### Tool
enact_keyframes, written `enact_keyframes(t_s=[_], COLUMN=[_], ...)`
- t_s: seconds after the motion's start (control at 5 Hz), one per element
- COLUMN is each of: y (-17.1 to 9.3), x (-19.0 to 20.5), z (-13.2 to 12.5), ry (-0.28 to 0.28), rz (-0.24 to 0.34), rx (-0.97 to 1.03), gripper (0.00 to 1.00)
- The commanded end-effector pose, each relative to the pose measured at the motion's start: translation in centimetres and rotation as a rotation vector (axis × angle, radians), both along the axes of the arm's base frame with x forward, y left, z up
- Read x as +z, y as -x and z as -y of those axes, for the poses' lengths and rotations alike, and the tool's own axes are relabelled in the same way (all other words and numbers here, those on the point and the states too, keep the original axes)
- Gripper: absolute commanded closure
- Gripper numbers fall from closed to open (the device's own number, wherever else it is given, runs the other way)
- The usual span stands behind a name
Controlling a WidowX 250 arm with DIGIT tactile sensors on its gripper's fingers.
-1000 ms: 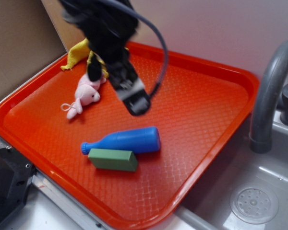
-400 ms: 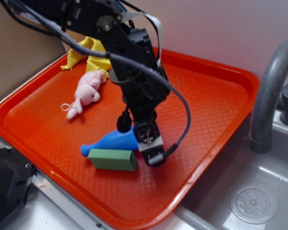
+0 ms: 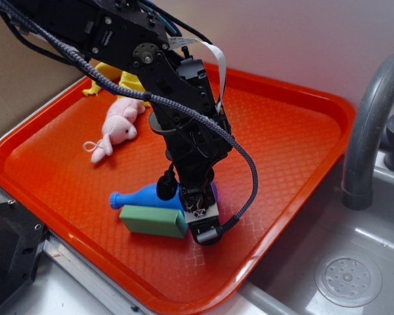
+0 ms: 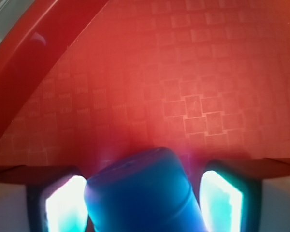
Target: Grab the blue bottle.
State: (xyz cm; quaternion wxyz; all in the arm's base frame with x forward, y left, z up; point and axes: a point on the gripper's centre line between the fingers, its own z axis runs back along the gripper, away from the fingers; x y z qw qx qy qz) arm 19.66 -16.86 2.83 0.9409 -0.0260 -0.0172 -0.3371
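The blue bottle (image 4: 142, 193) lies between the open gripper's (image 4: 144, 203) fingers (image 4: 63, 205), nothing gripped yet; advise closing squarely on its body, clear of the green block (image 3: 153, 220).

Kitchen — sink (image 3: 354, 262), faucet (image 3: 368, 131), orange tray (image 3: 302, 131)

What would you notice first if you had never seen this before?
Probably the big black robot arm reaching down over the bright orange tray, with its claw lowered around the wide end of the blue bottle. The bottle lies on its side against a green block. A pink plush toy lies further back.
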Motion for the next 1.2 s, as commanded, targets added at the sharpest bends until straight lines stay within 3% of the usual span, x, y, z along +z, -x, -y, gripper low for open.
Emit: enact_keyframes(t_s=[0.0, 0.2, 0.6, 0.8, 1.0], y=[0.2, -0.7, -2.1, -1.3, -1.3], x=[0.9, 5.2, 14.7, 19.2, 19.7], z=[-0.7, -2.2, -7.7, -9.3, -9.9], ry=[-0.054, 0.003, -0.037, -0.092, -0.081], rz=[0.014, -0.005, 0.066, 0.161, 0.167], rx=[0.058, 0.155, 0.548, 0.752, 0.825], gripper=[1.00, 1.00, 1.00, 1.00, 1.00])
